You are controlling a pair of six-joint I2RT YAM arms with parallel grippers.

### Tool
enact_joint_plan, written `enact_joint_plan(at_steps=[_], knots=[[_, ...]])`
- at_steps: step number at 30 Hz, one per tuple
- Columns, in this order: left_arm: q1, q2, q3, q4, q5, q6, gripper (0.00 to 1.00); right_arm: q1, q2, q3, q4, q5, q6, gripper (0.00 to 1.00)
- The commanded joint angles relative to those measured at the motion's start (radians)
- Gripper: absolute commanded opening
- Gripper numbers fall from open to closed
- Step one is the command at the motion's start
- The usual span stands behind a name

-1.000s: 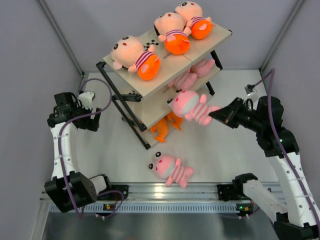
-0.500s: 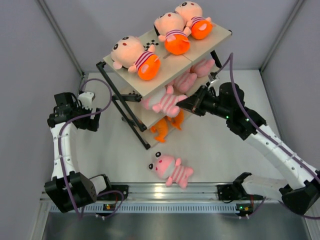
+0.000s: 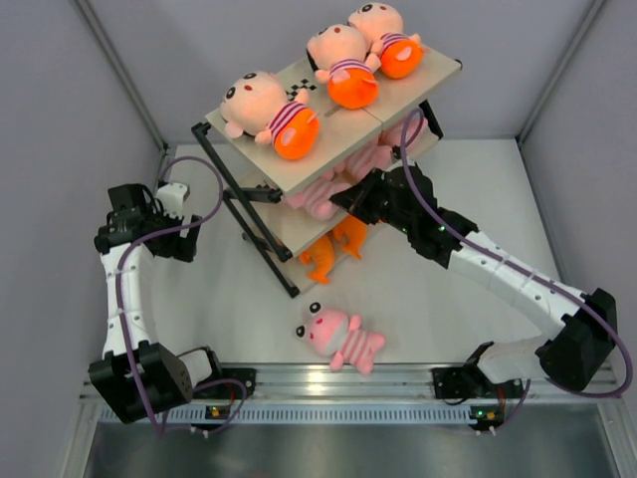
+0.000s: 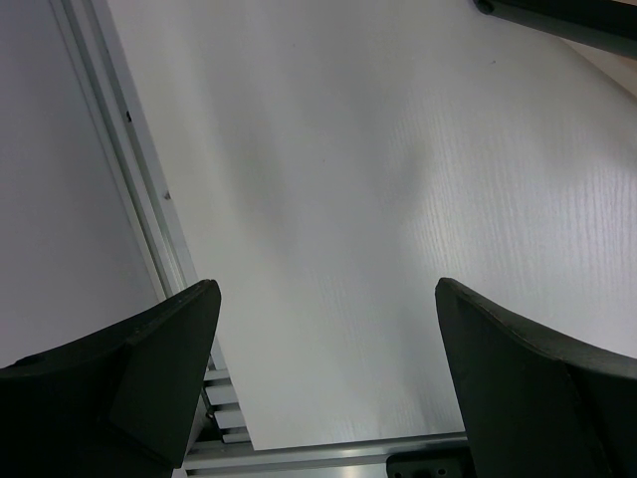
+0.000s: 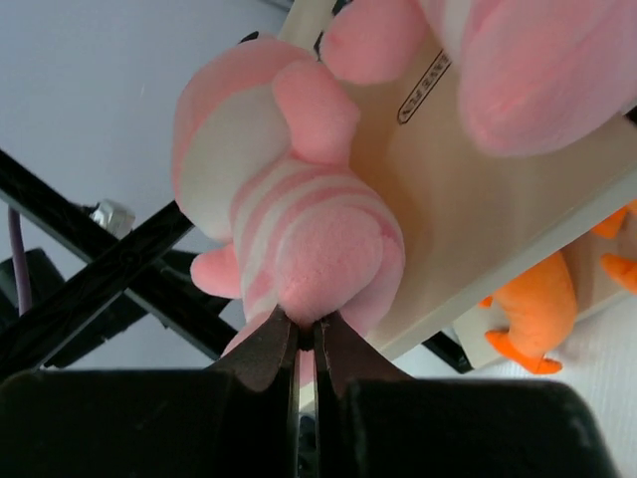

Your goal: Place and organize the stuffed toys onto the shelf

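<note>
Our right gripper (image 5: 307, 339) is clenched on a pink striped animal (image 5: 299, 239), whose body lies over the middle board (image 5: 468, 209) of the shelf (image 3: 348, 124), close to the board edge at five o'clock. Released here, we think it could tip off. The black frame (image 5: 100, 279) crowds nine o'clock. Our left gripper (image 4: 328, 368) hangs spread and empty over the table (image 4: 328, 179).

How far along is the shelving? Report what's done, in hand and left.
Done: three dolls lie on the shelf top board, pink animals lie on the middle one, and orange creatures are below. In hand: the right gripper is shut on a pink striped animal at the middle board's edge. Left: one loose pink toy lies on the table. The left gripper is open and holds nothing.
</note>
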Motion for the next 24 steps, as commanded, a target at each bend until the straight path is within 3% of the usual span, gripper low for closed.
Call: enact_joint_plan(at_steps=[1,14,24], knots=[[-0.003,-0.005,-0.004,0.001,0.001,0.011,0.95,0.010,-0.023,0.061,0.057,0.158,-0.026,0.00],[-0.003,-0.016,-0.001,0.001,-0.008,0.012,0.95,-0.099,0.006,0.069,0.040,0.157,-0.041,0.00],[-0.003,-0.016,-0.001,0.000,-0.007,0.008,0.95,-0.106,0.010,0.067,0.049,0.148,-0.045,0.00]])
